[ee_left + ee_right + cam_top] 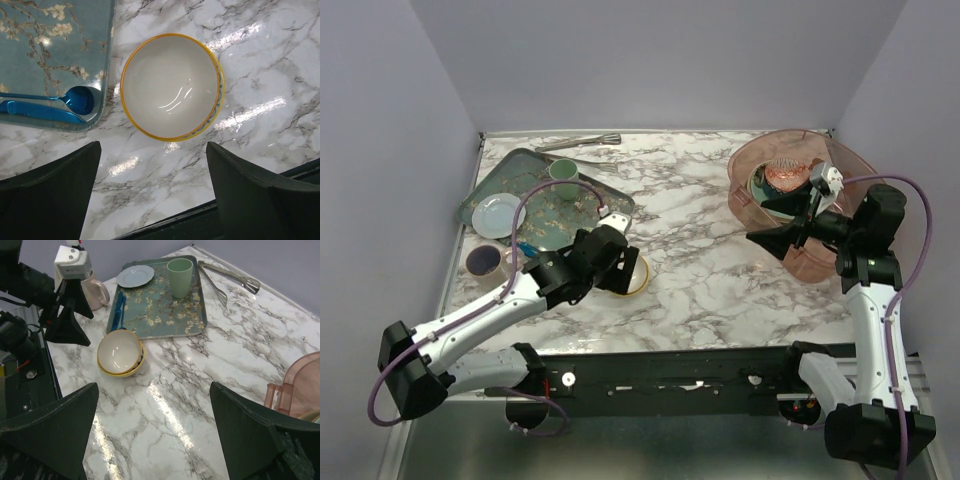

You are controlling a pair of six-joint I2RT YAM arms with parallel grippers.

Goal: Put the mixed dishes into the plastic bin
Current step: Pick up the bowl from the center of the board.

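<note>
We see our left hand (152,146) spread wide and empty above the yellow-rimmed bowl (170,85), which sits upright on the marble tabletop (280,65) just beside the floral tray (75,30). Our right hand (154,387) is likewise spread wide and grasps nothing. It hovers at the plastic bin (855,165), where plates (782,175) already lie.

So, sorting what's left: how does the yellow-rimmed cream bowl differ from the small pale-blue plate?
The yellow-rimmed cream bowl is deep, the small pale-blue plate nearly flat. The bowl sits on the bare marble table, the plate on the dark-green floral tray. Both are round, upright and empty.
</note>
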